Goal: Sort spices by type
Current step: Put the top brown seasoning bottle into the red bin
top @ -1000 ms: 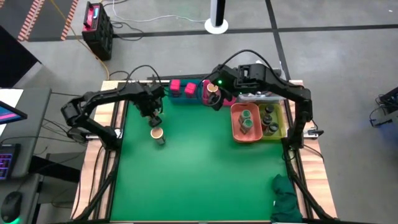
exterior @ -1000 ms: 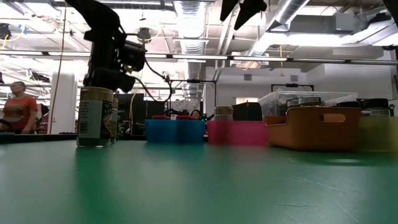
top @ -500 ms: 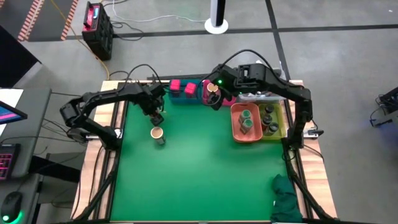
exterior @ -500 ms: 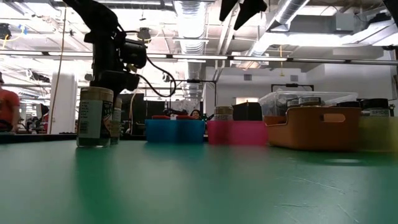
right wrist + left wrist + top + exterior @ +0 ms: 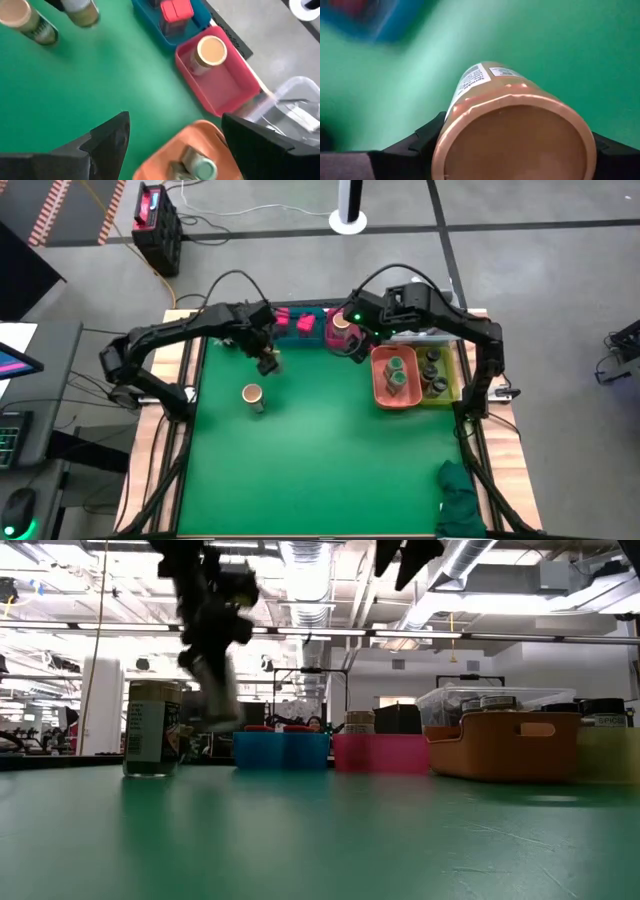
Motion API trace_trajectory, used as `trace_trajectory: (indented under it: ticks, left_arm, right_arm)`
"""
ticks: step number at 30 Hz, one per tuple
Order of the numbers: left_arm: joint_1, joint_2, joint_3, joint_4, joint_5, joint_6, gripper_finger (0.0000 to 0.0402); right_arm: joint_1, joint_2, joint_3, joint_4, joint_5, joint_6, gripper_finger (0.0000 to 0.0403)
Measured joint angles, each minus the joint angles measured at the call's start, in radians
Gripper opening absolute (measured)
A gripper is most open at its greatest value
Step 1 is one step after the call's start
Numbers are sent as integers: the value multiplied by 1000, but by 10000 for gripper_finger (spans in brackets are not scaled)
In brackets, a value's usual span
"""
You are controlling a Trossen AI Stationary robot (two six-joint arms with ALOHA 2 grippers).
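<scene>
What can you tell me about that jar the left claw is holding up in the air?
The jar is a round spice container with a tan lid and a printed paper label on its side. The left gripper holds it between its dark fingers, lifted clear of the green table near the blue bin. In the low view it hangs tilted, blurred by motion.

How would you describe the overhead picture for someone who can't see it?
Seen from above, the left gripper carries a tan-topped jar over a green table toward coloured bins; another tan-topped jar stands nearer the bottom of the picture. The right gripper hovers near the pink bin.
</scene>
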Motion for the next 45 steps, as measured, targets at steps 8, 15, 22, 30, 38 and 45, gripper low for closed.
trace_trajectory:
  ticks: [8,15,22,30,38,45]
  left_arm:
    - [-41,-1,136,166,4,-71,269]
    - [-36,47,137,346,8,-179,269]
    - [-45,146,140,473,87,-266,269]
    - [-44,231,243,466,50,-204,269]
    - [-40,317,376,389,51,-122,269]
    - [-70,438,489,306,59,-40,274]
  right_arm:
    - [23,-3,0,-13,51,-35,340]
    - [41,-3,0,1,76,-23,340]
    - [156,-3,-9,4,76,38,340]
    - [145,-85,-342,194,72,18,331]
    - [77,-268,-623,380,60,74,323]
    - [8,-412,-765,400,61,159,323]
